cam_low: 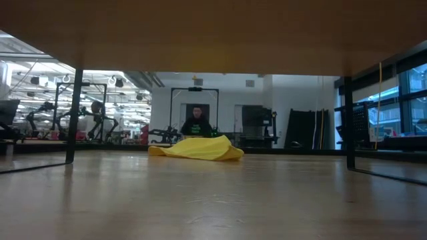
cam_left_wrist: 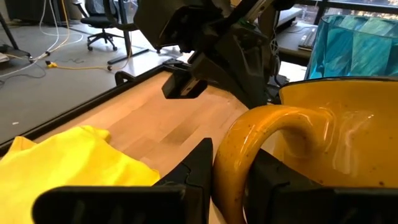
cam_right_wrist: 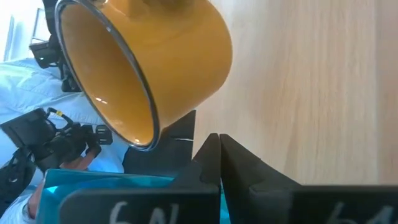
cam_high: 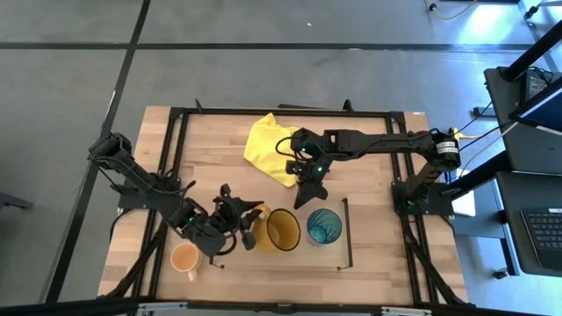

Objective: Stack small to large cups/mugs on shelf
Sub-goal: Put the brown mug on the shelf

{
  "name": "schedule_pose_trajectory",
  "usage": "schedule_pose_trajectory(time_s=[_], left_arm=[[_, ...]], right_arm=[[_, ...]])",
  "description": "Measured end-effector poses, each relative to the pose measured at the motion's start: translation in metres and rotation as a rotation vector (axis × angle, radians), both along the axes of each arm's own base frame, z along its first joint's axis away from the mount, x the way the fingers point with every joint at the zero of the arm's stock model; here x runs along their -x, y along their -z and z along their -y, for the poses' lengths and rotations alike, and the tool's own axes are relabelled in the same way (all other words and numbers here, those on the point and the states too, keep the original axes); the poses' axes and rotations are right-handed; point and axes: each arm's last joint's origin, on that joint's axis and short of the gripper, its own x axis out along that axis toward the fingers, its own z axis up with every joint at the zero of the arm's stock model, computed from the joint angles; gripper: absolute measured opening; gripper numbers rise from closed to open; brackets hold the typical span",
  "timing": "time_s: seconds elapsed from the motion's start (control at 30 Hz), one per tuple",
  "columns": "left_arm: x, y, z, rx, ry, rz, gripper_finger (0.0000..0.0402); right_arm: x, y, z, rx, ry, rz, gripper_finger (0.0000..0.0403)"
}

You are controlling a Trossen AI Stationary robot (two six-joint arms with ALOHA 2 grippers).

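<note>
amber mug (cam_left_wrist: 323, 143) right at my left gripper (cam_left_wrist: 230, 174): my two fingers sit narrow on either side of its handle (cam_left_wrist: 261, 134), clamped or very nearly. from above the mug (cam_high: 283, 229) is tilted, just beside the teal tumbler (cam_high: 323, 226).

risk one: i hold by the handle only, off-centre. if i lift, the mug may swing and tip further, or twist out of my fingers. if i pull away with the handle snagged, i drag it along the board.

risk two: the tumbler stands so near that any sideways slip knocks it.

risk three: my right gripper (cam_right_wrist: 214, 149), fingers pressed together on nothing, hangs just past the two vessels, over the bare board. crowded; my arms could touch if both move.

small orange mug (cam_high: 185, 258) stands off the shelf, on the table (cam_high: 378, 140) by my left arm, not yet placed.

farther off, yellow cloth (cam_high: 268, 145) lies on the table, out of the way.
</note>
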Motion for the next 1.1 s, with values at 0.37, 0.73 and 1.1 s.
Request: schedule_pose_trajectory(time_s=[0.37,0.73,1.1], left_arm=[[-0.001,0.0,-0.002,-0.024,-0.017,-0.005,0.0054],[0.0,-0.001,-0.003,-0.073,-0.042,-0.015,0.0054],[-0.006,0.003,0.0,-0.155,-0.073,-0.029,0.0054]], right_arm=[[0.0,-0.001,-0.001,-0.027,-0.022,0.007,0.0003],[-0.009,-0.011,-0.001,-0.078,-0.01,0.091,0.0003],[-0.008,-0.01,-0.001,-0.098,-0.005,0.055,0.0003]])
